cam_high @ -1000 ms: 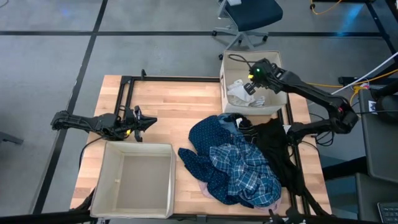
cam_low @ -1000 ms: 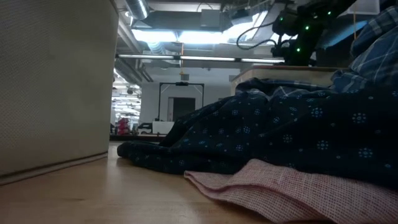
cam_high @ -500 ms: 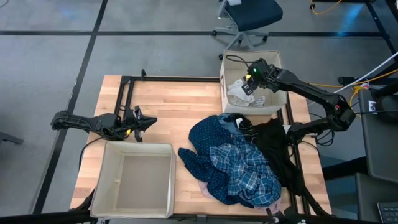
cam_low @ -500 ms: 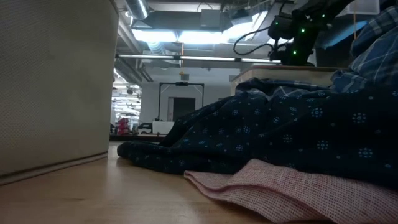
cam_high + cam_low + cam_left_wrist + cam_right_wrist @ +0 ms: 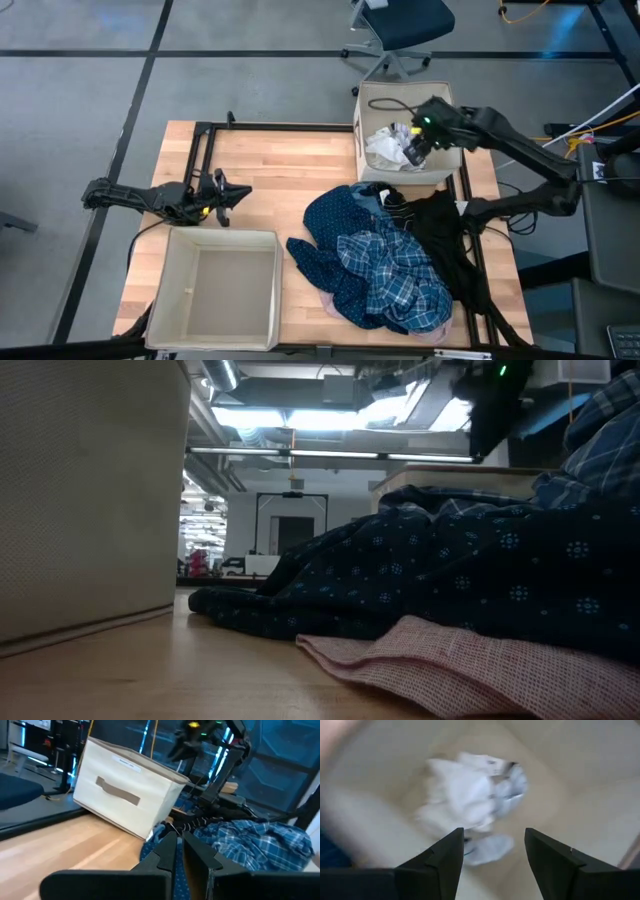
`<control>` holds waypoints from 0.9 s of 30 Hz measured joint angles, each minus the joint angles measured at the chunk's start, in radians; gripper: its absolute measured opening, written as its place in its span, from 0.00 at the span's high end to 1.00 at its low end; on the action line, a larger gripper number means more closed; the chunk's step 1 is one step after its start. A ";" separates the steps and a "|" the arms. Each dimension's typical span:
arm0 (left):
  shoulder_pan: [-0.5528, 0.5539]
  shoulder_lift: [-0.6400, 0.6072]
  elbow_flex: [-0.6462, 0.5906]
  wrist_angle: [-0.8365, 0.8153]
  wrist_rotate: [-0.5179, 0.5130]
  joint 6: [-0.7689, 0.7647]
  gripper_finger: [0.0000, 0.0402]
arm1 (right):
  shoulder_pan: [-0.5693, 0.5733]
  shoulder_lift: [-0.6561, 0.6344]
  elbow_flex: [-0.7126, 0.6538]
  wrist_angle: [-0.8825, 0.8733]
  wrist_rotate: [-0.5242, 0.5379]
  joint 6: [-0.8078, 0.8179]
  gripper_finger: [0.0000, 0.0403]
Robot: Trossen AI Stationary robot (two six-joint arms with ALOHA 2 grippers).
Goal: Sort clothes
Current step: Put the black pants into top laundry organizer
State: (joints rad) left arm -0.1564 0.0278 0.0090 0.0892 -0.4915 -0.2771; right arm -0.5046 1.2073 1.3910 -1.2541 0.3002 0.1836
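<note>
Over the far-right beige fabric box (image 5: 376, 100), the right tool (image 5: 417, 149) hangs with fingers half open, holding nothing. Below it lies a crumpled white garment (image 5: 389, 147). At the table's left, the left tool (image 5: 238, 194) rests with fingers together, empty.

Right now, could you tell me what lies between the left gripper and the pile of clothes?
Only bare wooden table lies between the left gripper and the clothes pile, as the high view shows.

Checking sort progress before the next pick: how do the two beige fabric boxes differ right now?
The far box holds a white garment, with the open right gripper above it; the near box holds nothing visible. The far box sits at the table's back right, the near box at its front left, close to the shut left gripper. Both are beige, square, open-topped.
</note>
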 joint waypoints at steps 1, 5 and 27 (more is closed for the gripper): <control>0.000 0.000 0.000 0.000 -0.002 0.004 0.95 | 0.035 -0.014 0.015 -0.025 -0.021 0.034 0.48; 0.000 0.000 0.000 0.001 -0.002 0.030 0.95 | 0.184 -0.067 0.038 -0.103 -0.114 0.199 0.48; 0.000 0.000 0.000 -0.004 -0.001 0.050 0.95 | 0.948 -0.090 -0.269 -0.152 -0.318 0.986 0.48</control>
State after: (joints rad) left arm -0.1562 0.0277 0.0090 0.0849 -0.4923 -0.2272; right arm 0.4435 1.1169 1.1216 -1.4065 -0.0182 1.1697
